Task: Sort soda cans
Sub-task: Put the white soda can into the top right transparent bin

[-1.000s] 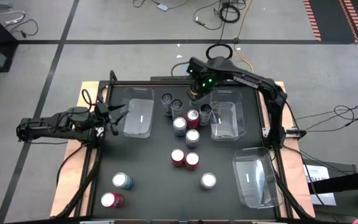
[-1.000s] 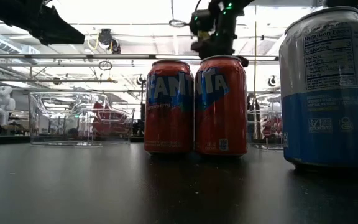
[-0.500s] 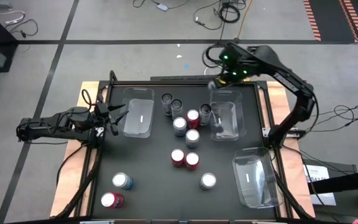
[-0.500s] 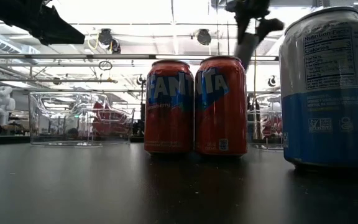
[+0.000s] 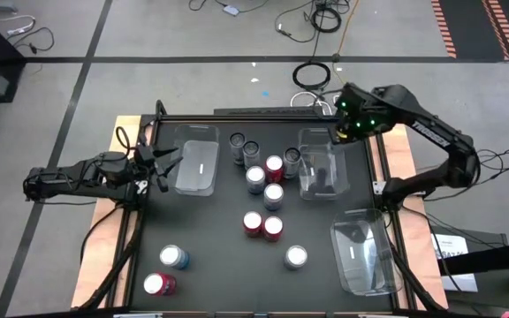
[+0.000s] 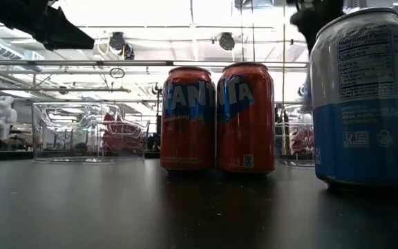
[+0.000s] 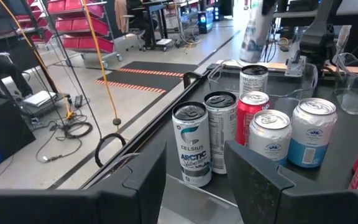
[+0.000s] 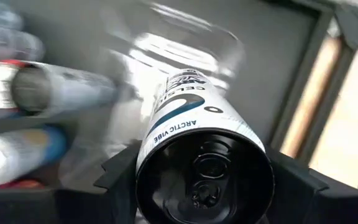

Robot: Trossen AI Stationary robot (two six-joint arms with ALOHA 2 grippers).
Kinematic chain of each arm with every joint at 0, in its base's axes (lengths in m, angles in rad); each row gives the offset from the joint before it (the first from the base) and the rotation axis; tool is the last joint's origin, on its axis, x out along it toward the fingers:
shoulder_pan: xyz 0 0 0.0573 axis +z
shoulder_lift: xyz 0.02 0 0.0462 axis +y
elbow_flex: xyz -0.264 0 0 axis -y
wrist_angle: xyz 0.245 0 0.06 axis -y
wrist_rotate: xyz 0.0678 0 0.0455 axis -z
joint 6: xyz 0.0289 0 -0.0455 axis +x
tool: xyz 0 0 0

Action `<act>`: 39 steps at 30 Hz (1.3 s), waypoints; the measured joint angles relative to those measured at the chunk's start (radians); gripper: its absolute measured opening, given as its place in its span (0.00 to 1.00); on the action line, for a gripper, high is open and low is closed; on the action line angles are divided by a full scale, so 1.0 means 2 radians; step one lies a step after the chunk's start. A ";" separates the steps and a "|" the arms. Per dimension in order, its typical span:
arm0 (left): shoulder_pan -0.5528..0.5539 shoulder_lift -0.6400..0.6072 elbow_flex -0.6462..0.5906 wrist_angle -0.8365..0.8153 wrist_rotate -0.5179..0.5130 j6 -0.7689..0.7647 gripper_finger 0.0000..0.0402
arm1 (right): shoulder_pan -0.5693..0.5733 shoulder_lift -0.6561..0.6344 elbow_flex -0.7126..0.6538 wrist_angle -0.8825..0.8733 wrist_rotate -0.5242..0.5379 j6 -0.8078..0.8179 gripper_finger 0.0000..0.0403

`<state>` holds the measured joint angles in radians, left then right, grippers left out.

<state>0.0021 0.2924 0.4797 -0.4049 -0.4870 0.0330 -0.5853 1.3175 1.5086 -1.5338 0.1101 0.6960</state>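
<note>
My right gripper (image 5: 346,132) is shut on a white Celsius soda can (image 8: 185,118), held in the air over the far edge of the far right clear tray (image 5: 322,181). The left wrist view shows this can (image 7: 253,32) hanging far off. Several more soda cans stand upright mid-table: dark-topped ones (image 5: 238,140), red ones (image 5: 274,165) and blue-and-silver ones (image 5: 273,194). At the table's left edge my left gripper (image 5: 168,162) waits open beside the left tray (image 5: 196,168). My right gripper pinches the can's side wall just below its top rim (image 8: 154,134) between its two fingers (image 8: 120,171). They come from above, pointing steeply down. The can hangs below them, nearly upright, top up, lifted clear of table and tray.
A third clear tray (image 5: 361,256) sits near the right front corner. Two red cans (image 6: 216,117) stand side by side mid-table, a blue-and-silver one (image 6: 365,97) stands nearer the front, and two more (image 5: 174,257) stand at the front left. Black bars frame the table.
My right gripper has carried the can toward the table's right edge, from above the far cans to over the far right tray, rising slightly and rolling at the wrist. The can stays held and clear of the table throughout.
</note>
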 joint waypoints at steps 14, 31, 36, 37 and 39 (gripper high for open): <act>0.000 0.000 0.000 0.002 0.000 0.000 0.43 | -0.038 0.096 -0.071 0.104 -0.028 -0.023 0.61; 0.000 0.000 0.000 0.002 0.001 0.000 0.43 | -0.091 0.135 -0.070 0.124 -0.029 -0.077 0.61; 0.000 0.000 0.000 0.002 0.001 -0.001 0.43 | -0.093 0.135 -0.073 0.126 -0.029 -0.082 0.65; 0.000 0.000 0.000 0.002 0.001 0.000 0.43 | -0.093 0.135 -0.074 0.126 -0.029 -0.083 0.67; 0.000 0.000 0.000 0.002 0.001 0.000 0.43 | -0.093 0.135 -0.074 0.126 -0.030 -0.082 0.71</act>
<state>0.0019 0.2924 0.4793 -0.4019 -0.4854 0.0322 -0.7723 1.5875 1.3613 -1.2811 0.0502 0.5313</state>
